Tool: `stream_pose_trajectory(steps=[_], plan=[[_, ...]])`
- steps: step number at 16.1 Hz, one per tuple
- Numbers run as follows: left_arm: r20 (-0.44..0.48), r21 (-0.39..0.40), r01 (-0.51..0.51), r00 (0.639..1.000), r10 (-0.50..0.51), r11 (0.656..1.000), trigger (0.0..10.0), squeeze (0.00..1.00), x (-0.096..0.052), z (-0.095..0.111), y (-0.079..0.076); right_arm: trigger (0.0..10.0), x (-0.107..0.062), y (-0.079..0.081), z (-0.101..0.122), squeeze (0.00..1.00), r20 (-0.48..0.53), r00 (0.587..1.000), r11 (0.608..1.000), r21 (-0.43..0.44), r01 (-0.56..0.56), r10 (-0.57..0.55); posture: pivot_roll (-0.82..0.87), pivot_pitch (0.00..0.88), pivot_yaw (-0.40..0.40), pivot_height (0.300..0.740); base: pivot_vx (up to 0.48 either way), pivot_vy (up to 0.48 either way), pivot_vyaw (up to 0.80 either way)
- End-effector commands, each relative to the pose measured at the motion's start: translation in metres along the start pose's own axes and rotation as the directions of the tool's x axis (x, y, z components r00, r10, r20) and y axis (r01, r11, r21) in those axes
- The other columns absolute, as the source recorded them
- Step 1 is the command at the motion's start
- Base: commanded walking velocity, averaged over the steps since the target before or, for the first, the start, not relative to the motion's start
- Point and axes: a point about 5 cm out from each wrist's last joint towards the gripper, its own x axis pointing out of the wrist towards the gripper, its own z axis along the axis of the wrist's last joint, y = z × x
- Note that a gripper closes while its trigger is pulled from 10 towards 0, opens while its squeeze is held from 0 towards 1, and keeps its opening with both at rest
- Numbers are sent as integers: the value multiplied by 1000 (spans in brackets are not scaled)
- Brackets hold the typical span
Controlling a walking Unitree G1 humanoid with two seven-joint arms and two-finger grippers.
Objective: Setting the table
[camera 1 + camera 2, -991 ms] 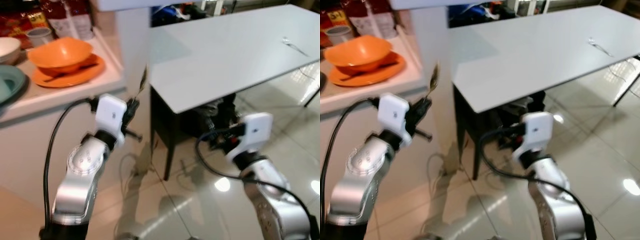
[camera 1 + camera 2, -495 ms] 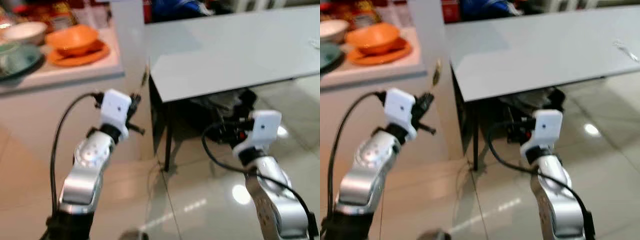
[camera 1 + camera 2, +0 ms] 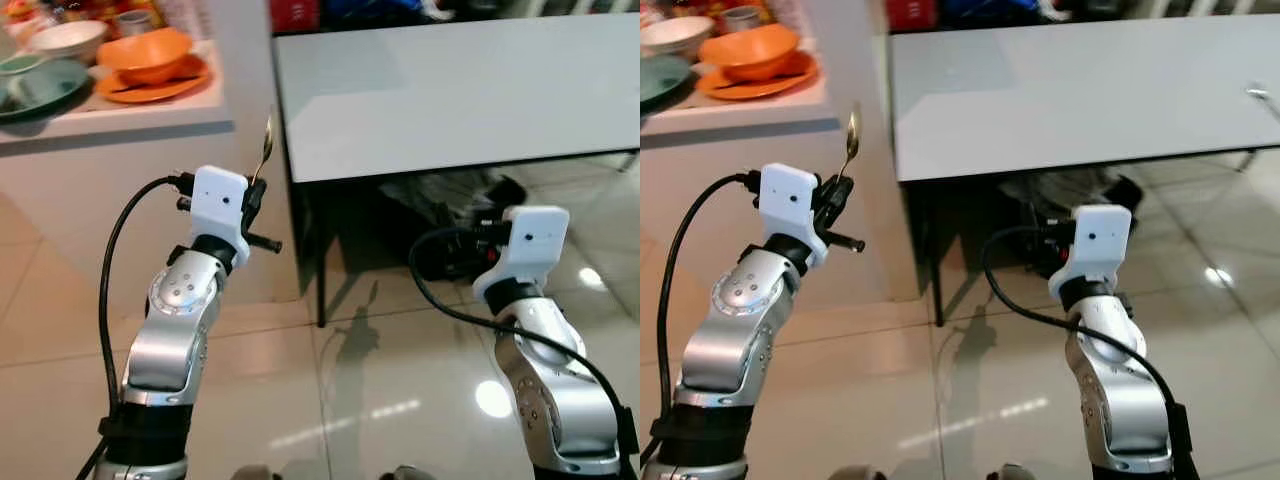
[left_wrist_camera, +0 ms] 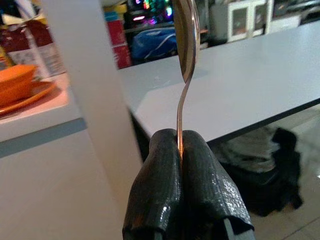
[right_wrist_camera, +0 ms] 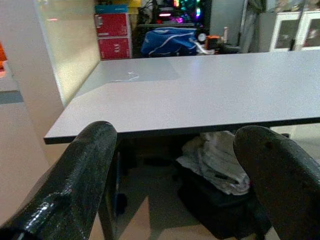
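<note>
The left gripper (image 4: 181, 150) has its jaws pinched on the thin handle of an upright metal spoon (image 4: 183, 45), short of the grey rectangular tabletop (image 3: 450, 90). With so slim a grip, the spoon could twist or slip while the robot walks. The right gripper (image 5: 175, 165) hangs with jaws spread and empty.

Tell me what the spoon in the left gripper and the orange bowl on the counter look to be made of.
Spoon: apparently polished metal, thin and gold-tinted, its bowl mirroring the room; pinched upright in the left gripper.
Orange bowl: probably plastic or melamine, though glazed ceramic is possible; uniform saturated colour with a soft sheen. It sits on a matching orange plate on the counter.
</note>
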Motion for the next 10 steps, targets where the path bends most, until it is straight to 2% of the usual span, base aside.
stream_pose_trajectory(steps=[1,4,6,7,10], plan=[[6,5,-27,1000,27,1000,10000,0,-1,1,5,10000,1,4,5,0,14,1000,1000,6,-14,14,54,71,30,740,0,0,0],[21,6,-34,999,34,999,10000,0,-2,3,4,10000,5,4,3,0,6,1000,1000,3,-23,23,64,66,12,740,0,0,0],[44,6,-25,999,24,1000,10000,0,-1,6,6,10000,9,8,5,0,18,999,998,41,-39,38,65,59,7,740,0,0,0],[47,7,-11,999,10,1000,10000,0,0,7,4,10000,10,7,5,0,11,999,998,60,-34,33,63,62,9,740,0,0,-775],[60,-9,27,998,-26,1000,10000,0,2,8,-2,10000,10,3,5,0,11,1000,998,63,-19,19,56,58,13,740,319,0,-785]])
